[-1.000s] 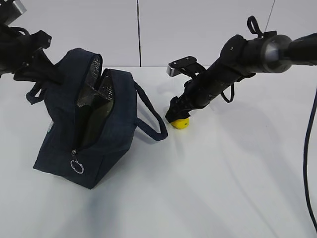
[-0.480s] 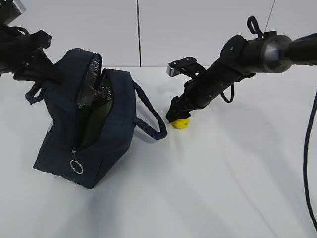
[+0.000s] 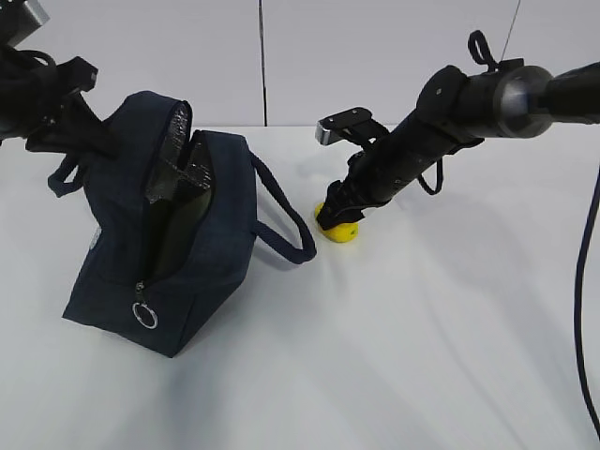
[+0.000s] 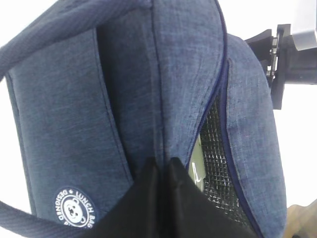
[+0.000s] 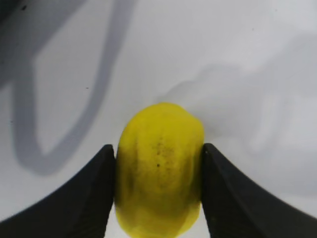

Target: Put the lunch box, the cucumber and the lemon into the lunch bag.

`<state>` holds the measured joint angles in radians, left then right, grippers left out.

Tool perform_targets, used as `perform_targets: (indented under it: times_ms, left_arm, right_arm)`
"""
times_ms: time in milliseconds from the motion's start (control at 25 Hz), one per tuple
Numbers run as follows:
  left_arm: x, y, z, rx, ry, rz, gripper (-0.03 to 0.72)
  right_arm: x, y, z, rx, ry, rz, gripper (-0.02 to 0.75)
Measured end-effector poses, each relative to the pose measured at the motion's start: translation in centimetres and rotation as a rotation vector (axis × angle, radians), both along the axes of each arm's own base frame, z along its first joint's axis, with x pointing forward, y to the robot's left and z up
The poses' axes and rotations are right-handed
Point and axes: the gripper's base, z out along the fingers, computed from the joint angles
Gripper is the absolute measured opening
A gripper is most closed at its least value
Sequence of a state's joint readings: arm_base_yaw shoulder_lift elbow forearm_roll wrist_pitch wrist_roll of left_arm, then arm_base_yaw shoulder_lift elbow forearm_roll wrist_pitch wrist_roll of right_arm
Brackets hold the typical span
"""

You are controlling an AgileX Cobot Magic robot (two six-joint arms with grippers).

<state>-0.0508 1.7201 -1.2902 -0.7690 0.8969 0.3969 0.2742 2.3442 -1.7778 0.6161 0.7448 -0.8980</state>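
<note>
The dark navy lunch bag point(image 3: 225, 216) stands tilted on the white table with its top zipper open. My left gripper point(image 3: 98, 141) is shut on the bag's upper left rim; in the left wrist view its fingertips point(image 4: 162, 162) pinch the fabric point(image 4: 64, 124). A pale green sliver point(image 4: 196, 166) inside the silver lining looks like the lunch box. The yellow lemon point(image 3: 339, 232) lies on the table right of the bag. My right gripper point(image 3: 336, 220) is down on it, both jaws pressed to the sides of the lemon point(image 5: 158, 168). The cucumber is out of view.
The bag's near loop handle point(image 3: 291, 225) droops onto the table toward the lemon. A silver ring pull point(image 3: 143, 316) hangs at the bag's front end. The white table point(image 3: 422, 356) stretches in front and to the right.
My right gripper's jaws have closed in until they touch the lemon on both sides. The left gripper and the bag have barely moved.
</note>
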Motion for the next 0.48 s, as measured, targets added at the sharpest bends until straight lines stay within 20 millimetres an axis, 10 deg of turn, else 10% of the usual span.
perform_targets:
  times_ms: [480]
  left_arm:
    - [0.01,0.01,0.0,0.0,-0.001,0.001,-0.005]
  right_arm:
    - [-0.15,0.09,0.0,0.011,0.018,0.004,0.355]
